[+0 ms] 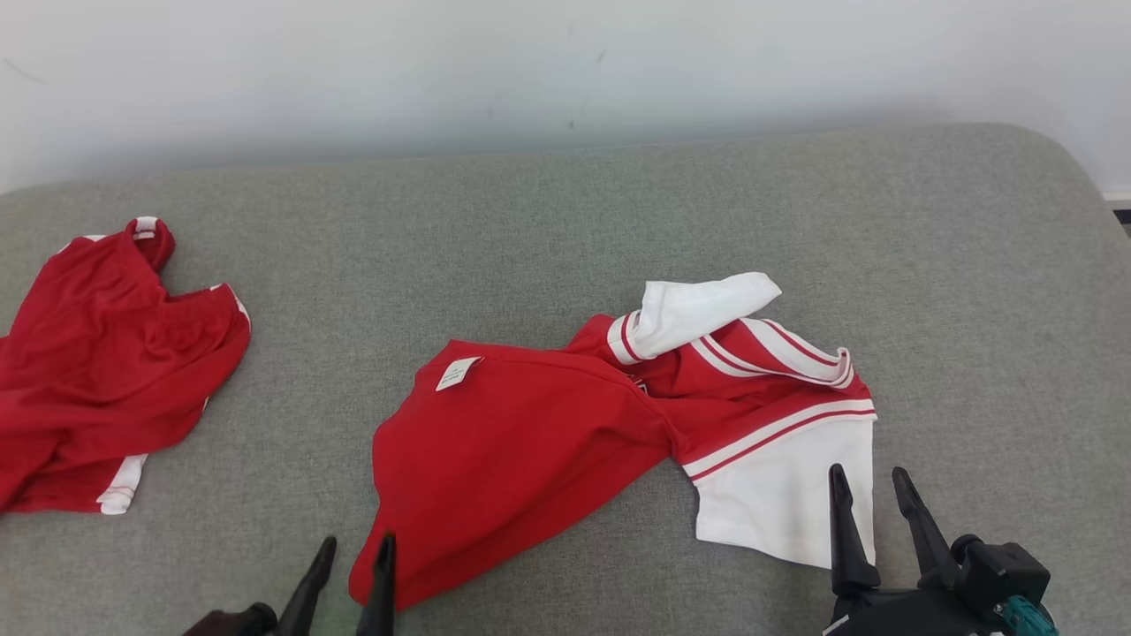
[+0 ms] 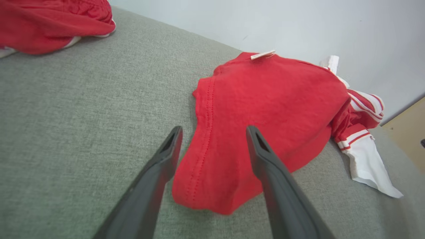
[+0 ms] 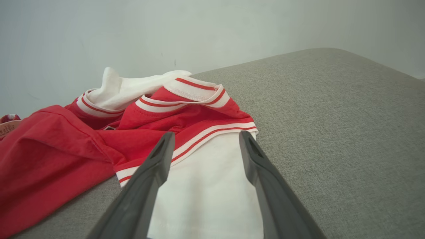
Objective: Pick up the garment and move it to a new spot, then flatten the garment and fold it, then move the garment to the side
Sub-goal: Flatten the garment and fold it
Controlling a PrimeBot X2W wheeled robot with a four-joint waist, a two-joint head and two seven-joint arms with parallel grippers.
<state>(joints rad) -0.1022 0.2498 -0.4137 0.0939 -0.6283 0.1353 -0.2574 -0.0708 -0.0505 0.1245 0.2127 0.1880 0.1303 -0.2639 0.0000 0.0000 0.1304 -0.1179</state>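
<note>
A red garment (image 1: 512, 442) with white sleeves and red-striped white trim lies crumpled on the grey cushion (image 1: 530, 221), a white label showing near its hem. My left gripper (image 1: 358, 541) is open at the garment's near-left corner. In the left wrist view the red hem (image 2: 275, 99) lies beneath and between the spread fingers of this gripper (image 2: 214, 129). My right gripper (image 1: 867, 473) is open over the white sleeve (image 1: 778, 503). In the right wrist view its fingers (image 3: 206, 134) straddle that white cloth (image 3: 206, 186), just short of the striped band.
A second red garment (image 1: 106, 353) lies bunched at the cushion's far left (image 2: 49, 23). A pale wall (image 1: 565, 62) runs behind the cushion. The cushion's rounded right edge (image 1: 1087, 203) drops off toward the floor (image 2: 408, 132).
</note>
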